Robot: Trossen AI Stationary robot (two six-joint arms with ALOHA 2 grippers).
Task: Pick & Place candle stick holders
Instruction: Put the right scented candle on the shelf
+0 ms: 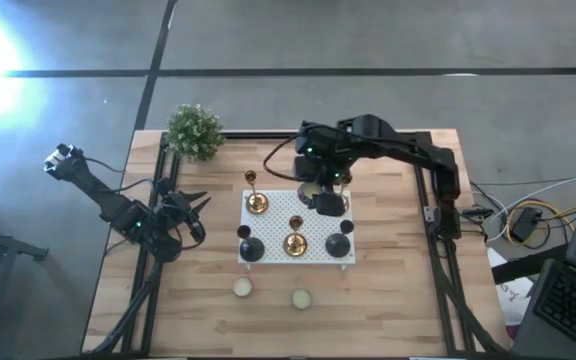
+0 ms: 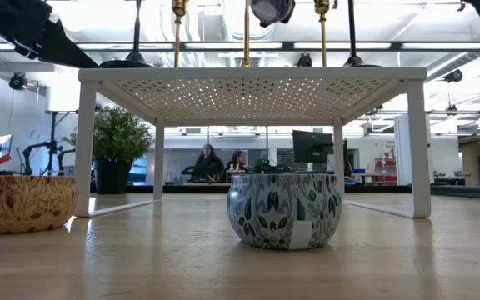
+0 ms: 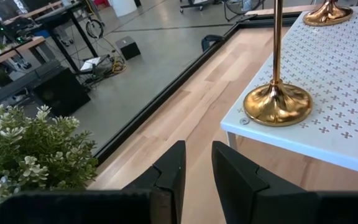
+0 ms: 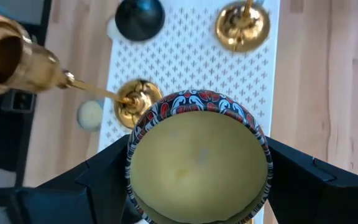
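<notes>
A white perforated rack [image 1: 313, 228] stands mid-table. On it stand brass candle stick holders [image 1: 256, 203] [image 1: 294, 242] and tall black ones [image 1: 250, 249] [image 1: 339, 244]. The low view shows three brass stems [image 2: 177, 33] [image 2: 246, 33] [image 2: 322, 25] rising above the rack top. My right gripper [image 1: 326, 202] is above the rack's far part, shut on a round patterned candle tin [image 4: 197, 162] filled with cream wax. My left gripper [image 3: 197, 174] is open and empty at the table's left, near the rack's corner. My right gripper pinches the candle tin's round wall [image 4: 132, 155] between its two fingers, one on each opposite side. The fingers come from above, pointing down. The tin sits upright with its wax face up, lifted clear above the rack.
A potted plant [image 1: 194, 131] stands at the far left. Two candle tins rest on the table near the front edge [image 1: 241, 288] [image 1: 301, 297]; the low view shows them in front of the rack [image 2: 21, 202] [image 2: 283, 210]. People sit in the room behind.
</notes>
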